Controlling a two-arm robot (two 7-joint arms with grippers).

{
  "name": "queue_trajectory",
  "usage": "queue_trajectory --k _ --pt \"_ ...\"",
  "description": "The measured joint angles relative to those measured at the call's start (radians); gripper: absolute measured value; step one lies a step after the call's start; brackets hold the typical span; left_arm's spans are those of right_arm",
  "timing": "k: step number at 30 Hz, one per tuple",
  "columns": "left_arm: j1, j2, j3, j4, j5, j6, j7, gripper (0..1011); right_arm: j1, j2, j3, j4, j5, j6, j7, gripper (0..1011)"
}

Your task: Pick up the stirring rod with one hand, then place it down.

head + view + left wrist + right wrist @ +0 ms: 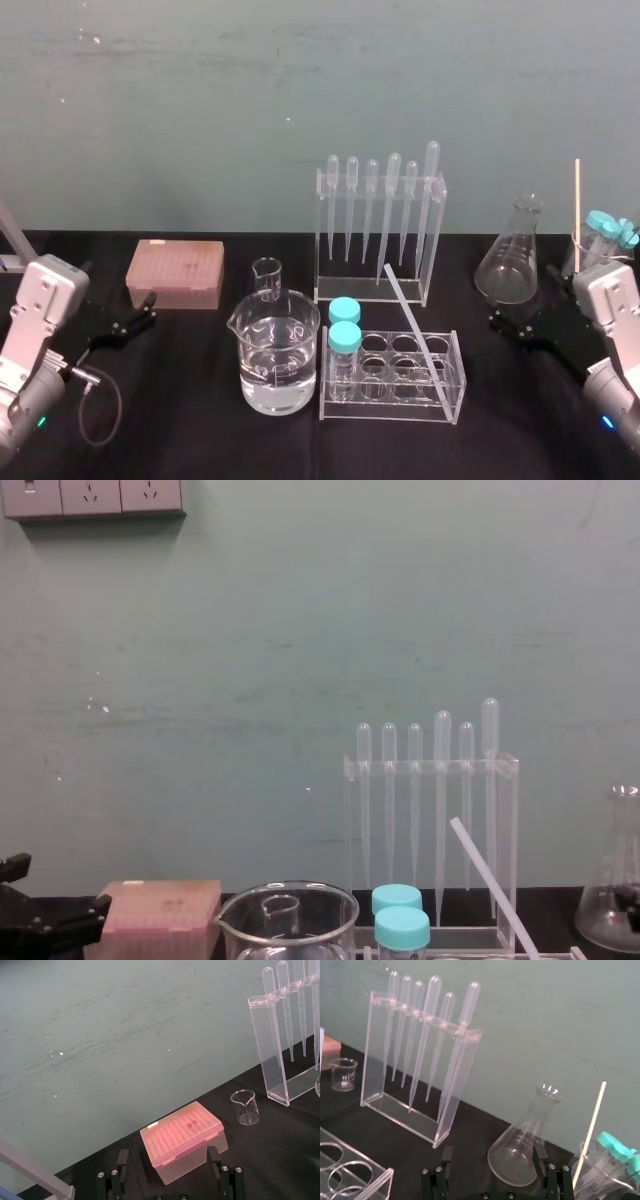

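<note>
long thin milky-white stirring rod (416,332) leans in the clear plastic tube rack (392,408), top end up, easy to grab | our black left tool (135,318) and black right tool (508,326) sit at the sides of the black tabletop (200,430), both spread, empty

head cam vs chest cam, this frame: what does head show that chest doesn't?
Head view adds: a plain look at the right pincer, open beside the conical flask; the wooden stick; the stirring rod's lower end on the tube rack.
Chest view adds: wall sockets, plus the rod's upward tilt from the side.
Both: the rod, untouched, the pipette rack, large beaker, pink box, and the left pincer, parked at the table's left.
</note>
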State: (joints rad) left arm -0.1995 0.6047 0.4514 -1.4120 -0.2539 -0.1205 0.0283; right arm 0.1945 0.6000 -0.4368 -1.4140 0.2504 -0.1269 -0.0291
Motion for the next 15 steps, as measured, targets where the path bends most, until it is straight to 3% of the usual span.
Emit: queue_trajectory --k 9,15 --pt "0.0 0.0 0.0 0.0 0.0 0.0 0.0 1000 -0.016 -0.013 0.046 -0.026 0.008 -0.053 0.008 1003" --pt "0.0 0.0 0.0 0.0 0.0 0.0 0.0 1000 -0.015 -0.025 0.059 -0.048 0.023 -0.116 0.064 1003"
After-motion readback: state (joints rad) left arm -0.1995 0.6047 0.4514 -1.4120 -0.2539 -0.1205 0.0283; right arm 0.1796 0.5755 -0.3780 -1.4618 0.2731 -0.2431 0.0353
